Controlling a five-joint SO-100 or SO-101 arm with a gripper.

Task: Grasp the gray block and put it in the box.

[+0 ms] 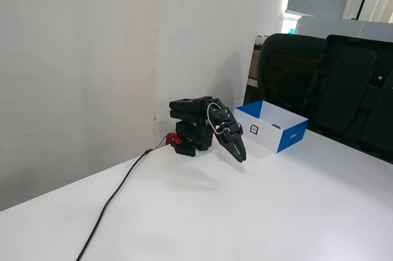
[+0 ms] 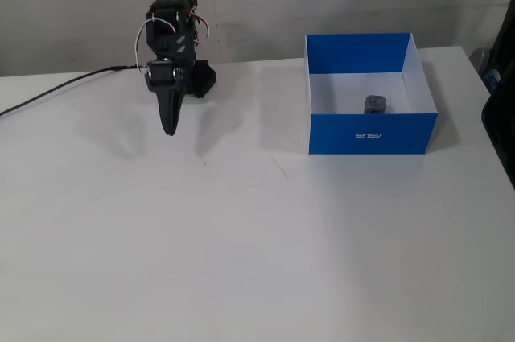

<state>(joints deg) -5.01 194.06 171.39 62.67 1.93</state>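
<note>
The gray block [image 2: 375, 104] lies inside the box [image 2: 370, 134], on its white floor near the middle; in the other fixed view only a dark bit of it [image 1: 276, 127] shows over the box rim. The box [image 1: 291, 140] is blue and white with a square label and stands on the white table. My black gripper [image 2: 169, 128] hangs folded close to the arm's base, tips pointing down just above the table, well to the left of the box. Its jaws are together and hold nothing. It also shows in the other fixed view [image 1: 241, 157].
A black cable [image 1: 113, 199] runs from the arm's base across the table to the front left edge. Black office chairs [image 1: 319, 83] stand behind the table's far edge. A white wall [image 1: 80, 58] is close behind the arm.
</note>
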